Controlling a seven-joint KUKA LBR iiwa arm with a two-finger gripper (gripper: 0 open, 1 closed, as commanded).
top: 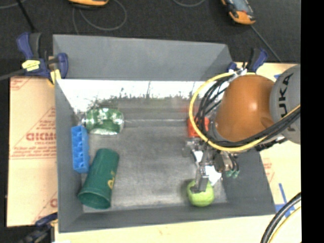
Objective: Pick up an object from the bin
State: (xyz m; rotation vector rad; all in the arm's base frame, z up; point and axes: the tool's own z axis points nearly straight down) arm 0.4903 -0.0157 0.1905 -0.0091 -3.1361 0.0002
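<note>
Yellow-green ball [202, 198], in the near right corner of the bin [152, 59], is preceded from the left by a blue studded block [79, 149], a toppled green cup [99, 178] and a crumpled green-and-white thing [104, 120], and is met at its top by the jaws, whose opening cannot be told.
</note>
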